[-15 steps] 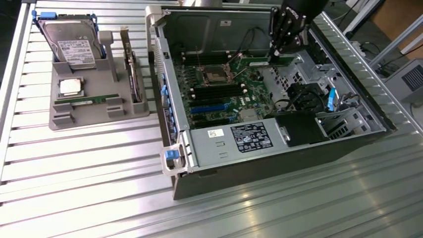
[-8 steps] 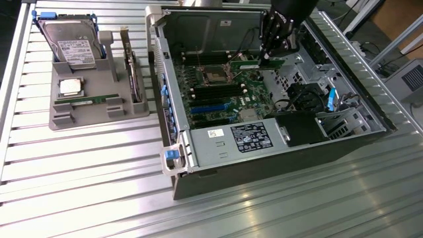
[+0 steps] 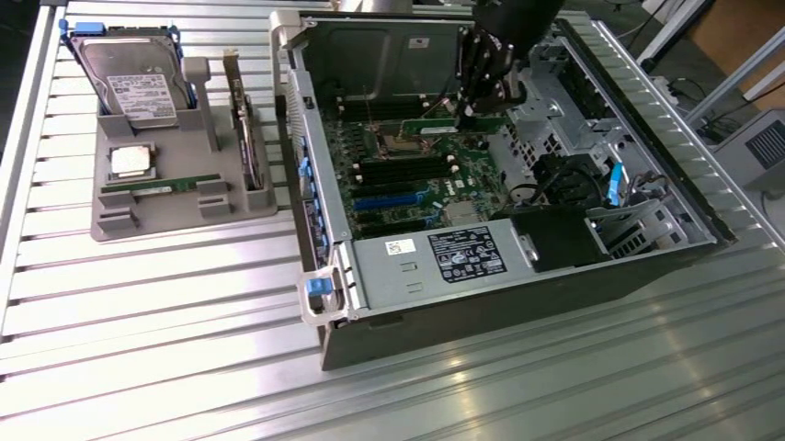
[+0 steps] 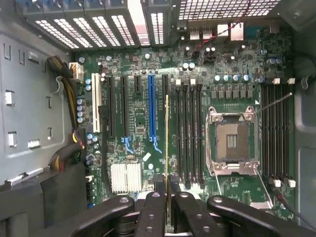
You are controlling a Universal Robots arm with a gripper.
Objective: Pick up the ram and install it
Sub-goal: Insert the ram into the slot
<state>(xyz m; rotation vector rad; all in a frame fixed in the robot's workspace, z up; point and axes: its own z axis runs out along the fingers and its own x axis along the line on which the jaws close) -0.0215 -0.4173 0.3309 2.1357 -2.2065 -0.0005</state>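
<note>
Pickup looked done — the tool (image 4: pixel 167 183) was clamped on the ram (image 4: pixel 167 133), holding it edge-on above the motherboard (image 4: pixel 138 123) inside the open case, just beside the black memory slots (image 4: pixel 190 133). Not seated yet, I'd say — the install itself was left.

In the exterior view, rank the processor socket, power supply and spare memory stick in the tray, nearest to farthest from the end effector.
End effector, holding the ram:
1. Processor socket, just beside it.
2. Power supply, below it in the view.
3. Spare memory stick, in the tray at the exterior view's left.
</note>
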